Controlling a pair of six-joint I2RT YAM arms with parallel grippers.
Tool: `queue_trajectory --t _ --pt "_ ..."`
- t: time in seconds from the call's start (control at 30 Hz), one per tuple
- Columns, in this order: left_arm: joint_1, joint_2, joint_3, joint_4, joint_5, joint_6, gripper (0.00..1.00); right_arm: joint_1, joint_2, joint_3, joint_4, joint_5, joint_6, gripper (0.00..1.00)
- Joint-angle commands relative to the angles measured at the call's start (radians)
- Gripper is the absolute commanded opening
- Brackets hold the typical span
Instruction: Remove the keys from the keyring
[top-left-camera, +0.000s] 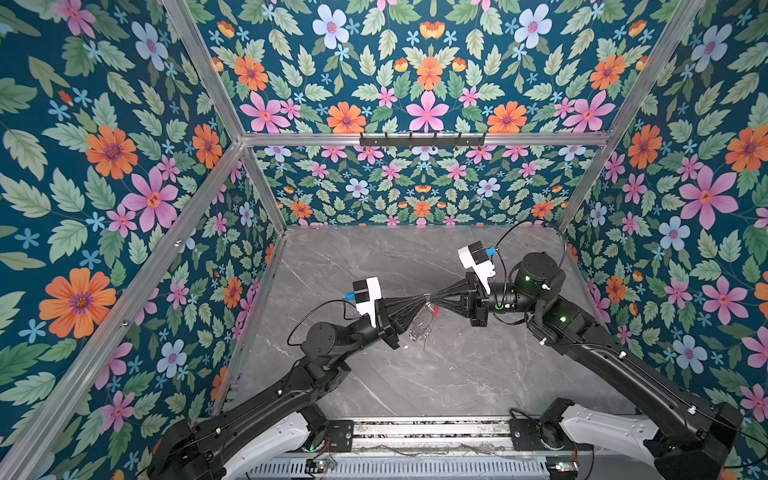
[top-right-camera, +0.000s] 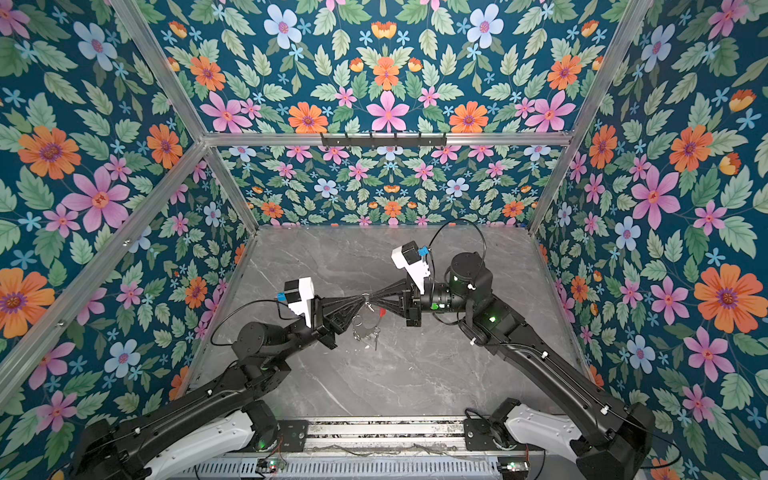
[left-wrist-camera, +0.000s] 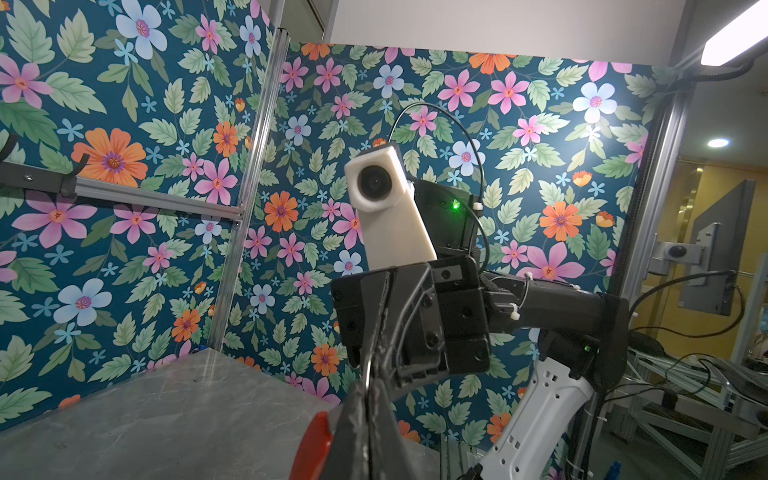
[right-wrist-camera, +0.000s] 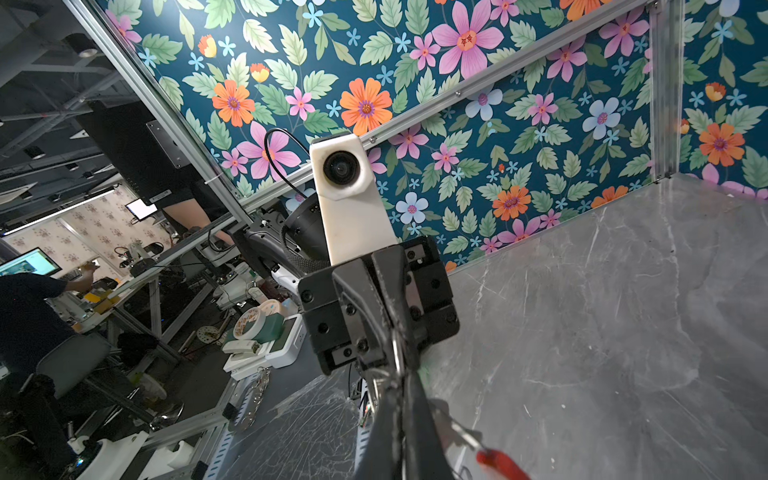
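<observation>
keyring: The keyring (top-left-camera: 420, 321) hangs in the air over the middle of the tabletop (top-left-camera: 415, 386), well away from every edge. Its top wire sits where my two grippers meet tip to tip.
red sleeve: The red sleeve (top-left-camera: 435, 311) droops just below my right fingertips, on the side towards the right edge.
keys: The keys (top-left-camera: 424, 334) dangle in a small silvery cluster at the bottom of the keyring, too small to count. By my reading, all are still threaded on.
right gripper: My right gripper (top-left-camera: 432, 297) is clamped fully closed. In the right wrist view the thin wire runs between its fingers, so I take it as holding the keyring.
left gripper: My left gripper (top-left-camera: 420, 298) is narrow, with the wire lying along the slit between its fingers. I cannot tell whether they really pinch it.
why held so: I judge that lifting it clear lets gravity pull the keys down, away from my fingers. The two opposed tips then steady a short span of wire to work on.
step: Still early; I am isolating one small ring.
risk: The wire is thin and slick. If one side slackens, the keyring may swing or drop.
</observation>
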Motion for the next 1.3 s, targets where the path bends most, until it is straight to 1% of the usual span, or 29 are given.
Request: queue_trajectory --t 0.0,0.1,0.23,0.3,0.43,0.57,0.73,0.83,0.93,1.0,1.27 --pt "0.003 -0.026 0.008 -0.084 -0.019 0.010 0.33 0.001 -0.009 0.046 -0.133 0.005 -0.094 0.00" --pt "0.003 -0.056 0.032 -0.193 -0.019 0.036 0.44 0.000 -0.012 0.098 -0.287 0.022 -0.179 0.00" --pt "0.003 -0.078 0.078 -0.334 -0.012 0.081 0.50 -0.009 -0.001 0.177 -0.472 0.023 -0.287 0.00" --pt "0.003 -0.077 0.105 -0.388 0.017 0.100 0.53 -0.020 0.011 0.219 -0.563 0.014 -0.340 0.00" --pt "0.002 -0.050 0.159 -0.473 0.082 0.124 0.55 -0.023 0.044 0.288 -0.693 0.021 -0.408 0.00" --pt "0.002 -0.013 0.201 -0.518 0.147 0.128 0.55 -0.023 0.065 0.319 -0.738 0.044 -0.430 0.00" --pt "0.003 0.011 0.227 -0.537 0.178 0.127 0.54 -0.023 0.075 0.333 -0.745 0.051 -0.431 0.00" --pt "0.003 0.024 0.239 -0.549 0.184 0.130 0.46 -0.023 0.082 0.350 -0.766 0.057 -0.440 0.00" --pt "0.002 0.031 0.250 -0.561 0.186 0.136 0.35 -0.023 0.091 0.373 -0.793 0.067 -0.453 0.00" --pt "0.003 0.032 0.254 -0.566 0.187 0.138 0.32 -0.023 0.096 0.388 -0.814 0.070 -0.462 0.00" --pt "0.003 0.034 0.268 -0.588 0.210 0.148 0.34 -0.022 0.116 0.432 -0.879 0.089 -0.500 0.00"
